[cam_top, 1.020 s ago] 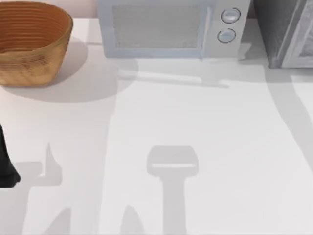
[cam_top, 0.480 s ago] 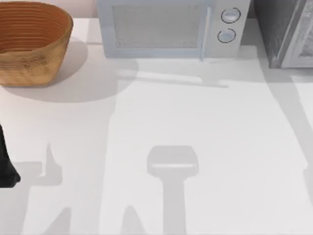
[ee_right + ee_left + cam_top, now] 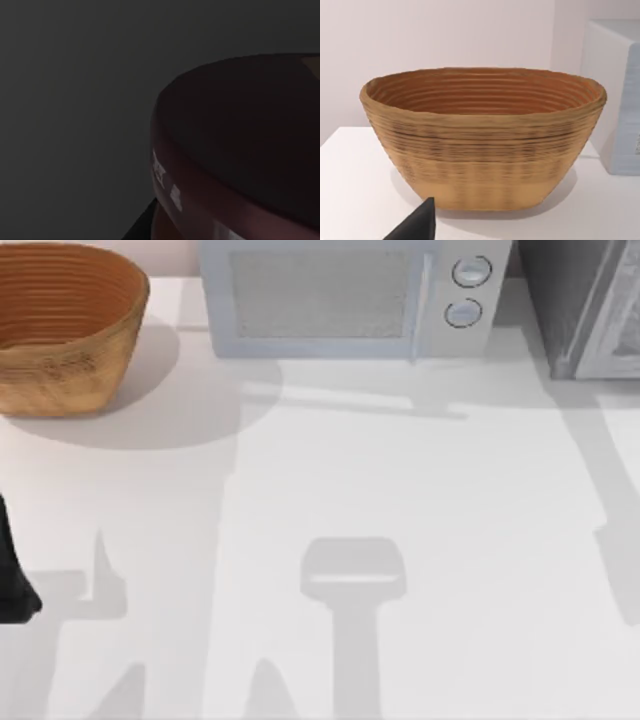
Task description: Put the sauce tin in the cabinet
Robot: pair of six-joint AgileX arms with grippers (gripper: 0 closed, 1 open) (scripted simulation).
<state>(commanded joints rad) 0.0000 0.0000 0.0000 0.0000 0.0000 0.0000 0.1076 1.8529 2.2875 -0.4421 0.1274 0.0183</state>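
The sauce tin (image 3: 235,150) shows in the right wrist view as a dark maroon round lid very close to the camera, with dark grey all around it. That view is dim. The cabinet (image 3: 575,300) stands at the table's back right corner, dark speckled grey, with its pale framed door panel (image 3: 618,325) at the right edge. My left gripper (image 3: 12,580) is a black shape parked at the table's left edge. In the left wrist view it faces the basket.
A woven brown basket (image 3: 60,335) sits at the back left and appears empty (image 3: 485,95). A pale microwave (image 3: 340,295) with two round knobs stands at the back centre, left of the cabinet. Arm shadows cross the white tabletop (image 3: 420,490).
The shadow along the table's right edge has shifted leftwards and towards the back. The left arm, basket and microwave have not moved.
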